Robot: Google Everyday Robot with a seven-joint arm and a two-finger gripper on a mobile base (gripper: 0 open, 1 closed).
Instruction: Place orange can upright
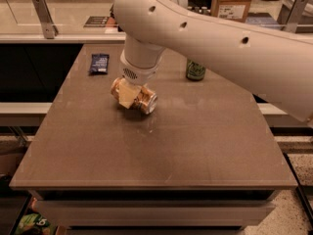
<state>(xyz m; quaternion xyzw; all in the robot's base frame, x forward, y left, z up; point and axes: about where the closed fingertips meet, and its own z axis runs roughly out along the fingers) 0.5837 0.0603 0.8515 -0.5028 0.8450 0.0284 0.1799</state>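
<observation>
The orange can [143,100] lies on its side on the brown table [161,151], left of centre, its silver end facing front right. My gripper [129,94] comes down on it from above, under the white wrist [139,65]. One pale finger [127,96] lies across the can's middle; the other finger is hidden behind the can. The fingers are closed around the can's body, which still rests on or just above the tabletop.
A green can [195,70] stands upright at the back of the table, right of the wrist. A dark blue packet [99,62] lies at the back left. My large white arm [230,43] spans the upper right. A counter with cardboard boxes [234,1] runs behind.
</observation>
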